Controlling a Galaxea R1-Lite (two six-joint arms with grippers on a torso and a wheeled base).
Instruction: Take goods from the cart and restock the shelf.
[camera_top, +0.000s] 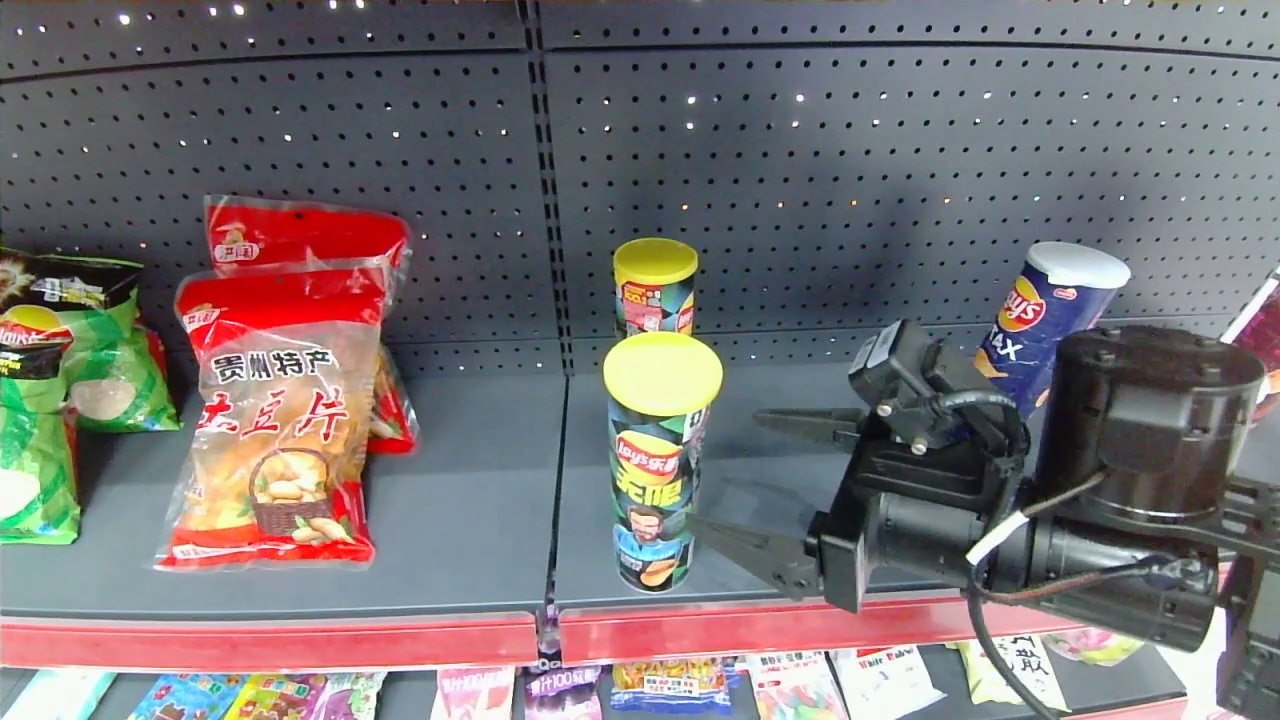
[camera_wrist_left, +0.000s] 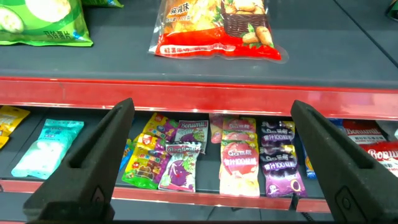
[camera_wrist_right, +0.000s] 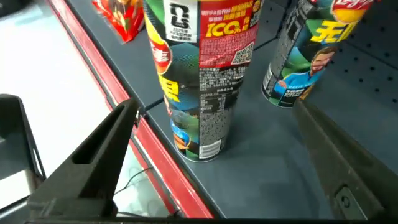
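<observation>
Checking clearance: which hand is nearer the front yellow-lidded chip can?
Right. The right hand is open just beside the front chip can; the left hand faces the shelf's red edge, below the red snack bag.

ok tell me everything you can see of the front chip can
The front chip can is a tall tube with a flat yellow lid and a dark printed wrap. It stands upright on the shelf by its red front edge, a second can behind it. The open right gripper faces it, not gripping.
</observation>
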